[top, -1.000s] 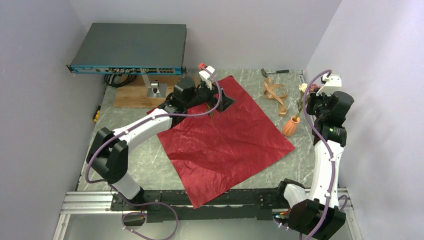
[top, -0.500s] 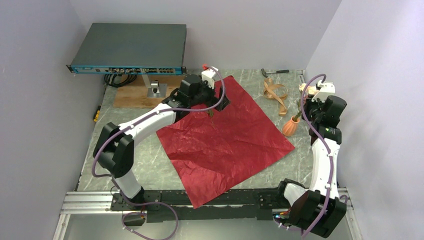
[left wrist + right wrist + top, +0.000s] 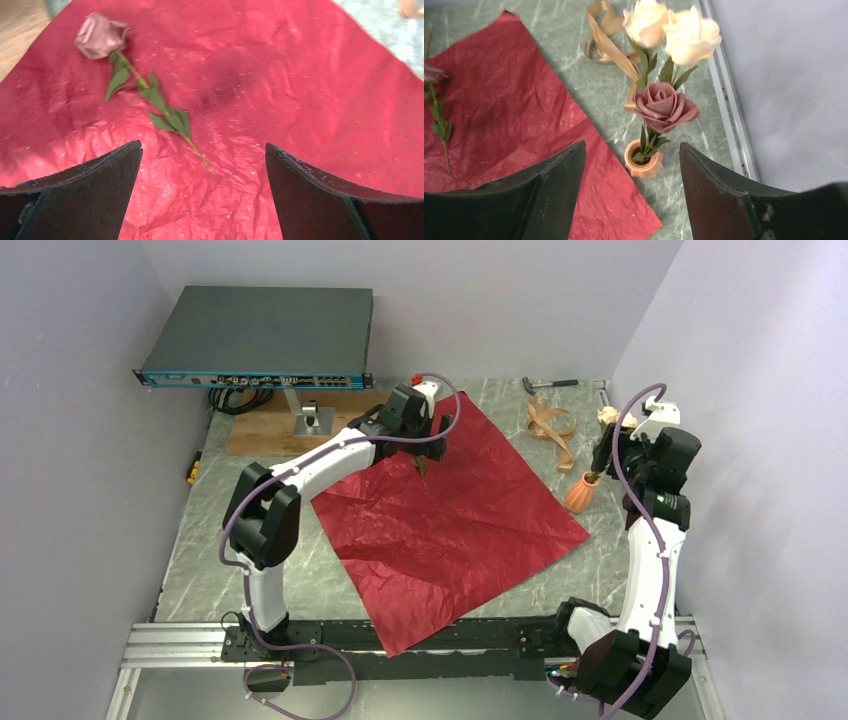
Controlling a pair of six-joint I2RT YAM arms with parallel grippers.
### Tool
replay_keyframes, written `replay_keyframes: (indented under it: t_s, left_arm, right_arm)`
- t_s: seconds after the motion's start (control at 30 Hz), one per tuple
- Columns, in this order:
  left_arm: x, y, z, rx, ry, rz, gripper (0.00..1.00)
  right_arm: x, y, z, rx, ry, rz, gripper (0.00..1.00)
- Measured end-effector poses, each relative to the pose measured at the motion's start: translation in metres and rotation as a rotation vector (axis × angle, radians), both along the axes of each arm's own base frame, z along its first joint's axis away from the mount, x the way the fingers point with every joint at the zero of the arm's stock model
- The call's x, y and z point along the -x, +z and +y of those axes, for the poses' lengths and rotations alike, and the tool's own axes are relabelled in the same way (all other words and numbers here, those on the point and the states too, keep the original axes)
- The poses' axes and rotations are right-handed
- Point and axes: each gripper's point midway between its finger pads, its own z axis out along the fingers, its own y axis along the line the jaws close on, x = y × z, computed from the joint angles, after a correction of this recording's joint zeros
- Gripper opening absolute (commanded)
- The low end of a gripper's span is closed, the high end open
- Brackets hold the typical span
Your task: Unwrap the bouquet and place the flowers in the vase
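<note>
Now right end effector point(image 3: 633, 146) has opened, flowers point(image 3: 664, 106) in vase point(image 3: 644, 169).

single pink rose point(image 3: 100, 35) on crinkled red paper point(image 3: 300, 90) beyond the wide-open gripper point(image 3: 202, 146)

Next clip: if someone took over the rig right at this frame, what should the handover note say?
Left gripper: open, over the red paper, near one pink rose lying flat on it.
Right gripper: open at the vase, holding nothing.
Done: paper spread flat, ribbon off and lying on the table, three roses standing in the vase.
Left: pick up the pink rose and put it in the vase.
</note>
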Motion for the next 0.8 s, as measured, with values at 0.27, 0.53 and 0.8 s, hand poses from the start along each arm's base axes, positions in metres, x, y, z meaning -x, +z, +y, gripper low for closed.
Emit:
replay_keyframes:
  t_s: [0.27,0.53,0.8]
  left_arm:
    - [-0.023,-0.026,0.018,-0.091,0.190,0.028,0.95]
    - [-0.051,-0.038,0.019,-0.134,0.293,0.006,0.83]
    - [-0.050,-0.077,0.025,-0.193,0.329,0.063,0.79]
  right_arm:
    - [0.001,0.043,0.008,0.003,0.029,-0.088,0.85]
    - [0.002,0.051,0.017,-0.022,0.067,-0.084,0.89]
    - [0.003,0.057,0.021,-0.029,0.088,-0.095,0.89]
